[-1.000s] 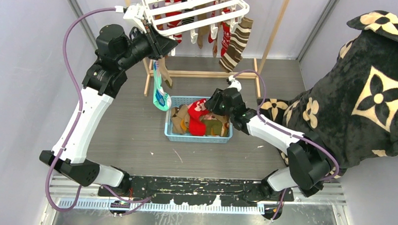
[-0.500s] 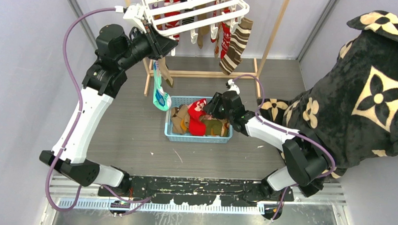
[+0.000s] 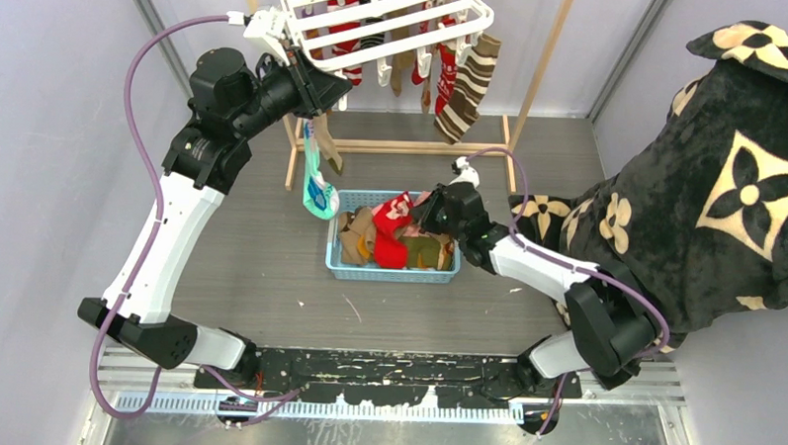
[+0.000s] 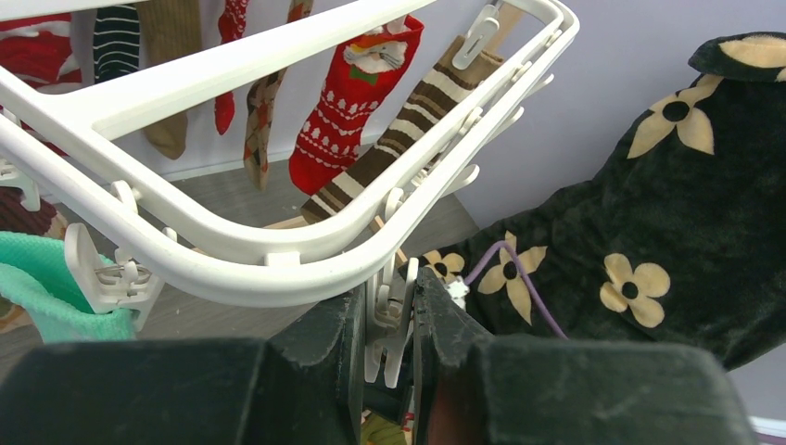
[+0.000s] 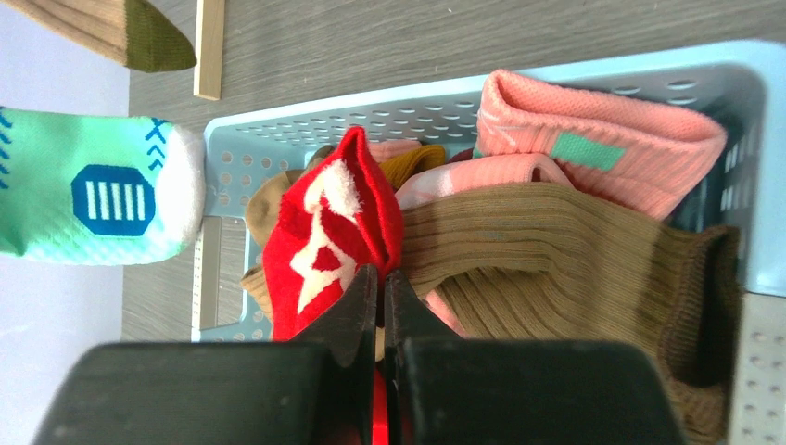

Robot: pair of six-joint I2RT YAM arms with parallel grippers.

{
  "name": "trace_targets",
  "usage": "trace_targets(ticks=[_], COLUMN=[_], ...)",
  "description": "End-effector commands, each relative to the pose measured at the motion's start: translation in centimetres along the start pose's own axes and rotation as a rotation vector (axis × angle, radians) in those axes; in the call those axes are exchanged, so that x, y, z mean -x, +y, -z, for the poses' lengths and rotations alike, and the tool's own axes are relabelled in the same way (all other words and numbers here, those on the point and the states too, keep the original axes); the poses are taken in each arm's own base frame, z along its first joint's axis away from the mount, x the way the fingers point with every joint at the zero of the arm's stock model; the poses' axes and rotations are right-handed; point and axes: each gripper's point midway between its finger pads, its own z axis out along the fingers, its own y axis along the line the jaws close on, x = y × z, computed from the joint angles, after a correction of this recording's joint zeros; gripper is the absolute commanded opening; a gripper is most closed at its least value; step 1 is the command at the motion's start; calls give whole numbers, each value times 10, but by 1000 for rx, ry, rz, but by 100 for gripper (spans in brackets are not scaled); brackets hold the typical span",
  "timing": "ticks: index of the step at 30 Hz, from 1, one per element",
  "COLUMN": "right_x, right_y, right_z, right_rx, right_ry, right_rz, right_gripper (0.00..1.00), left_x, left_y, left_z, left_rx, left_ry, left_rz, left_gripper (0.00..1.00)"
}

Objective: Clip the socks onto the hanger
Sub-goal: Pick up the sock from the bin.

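Observation:
The white hanger [image 3: 377, 24] hangs at the back with several socks clipped under it, among them a striped brown sock [image 3: 469, 82] and a red patterned sock [image 4: 357, 102]. My left gripper [image 3: 321, 86] is raised to the hanger's near rim [image 4: 232, 264] and is shut on a dangling white clip [image 4: 397, 311]. A teal sock [image 3: 319, 185] hangs from a clip just left of it. My right gripper [image 5: 380, 287] reaches into the blue basket [image 3: 393, 274] and is shut on the red sock [image 5: 324, 232] with a white pattern. A ribbed brown sock [image 5: 575, 260] and a pink sock [image 5: 602, 139] lie beside it.
A large black floral blanket [image 3: 728, 185] fills the right side, close to the right arm. A pale wooden frame [image 3: 412, 146] stands on the grey floor under the hanger, behind the basket. Grey walls close in on the left and at the back.
My right gripper's jaws have closed on the red sock in the basket, after a small shift over it. The left arm has stayed put on the clip.

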Motion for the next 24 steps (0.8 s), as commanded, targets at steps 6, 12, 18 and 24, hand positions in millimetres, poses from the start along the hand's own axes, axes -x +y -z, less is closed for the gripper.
trace_targets(ticks=[6,12,18,24], right_x=[86,108,128,136], right_y=[91,138,187,206], right_z=[71,100,120,134], right_rx=[266,358,464,512], right_ry=[-211,-168,-132,-155], right_rz=[242,389,443,466], right_gripper=[1,1,1,1], left_x=[17,16,13,12], left_y=[-14,-14,-14,-14], left_z=[12,12,12,12], left_rx=[-39,-39,-39,-39], left_ry=[-49,-44,-33,-31], left_rz=[-19,-19,-19,-17], left_gripper=[0,0,0,0])
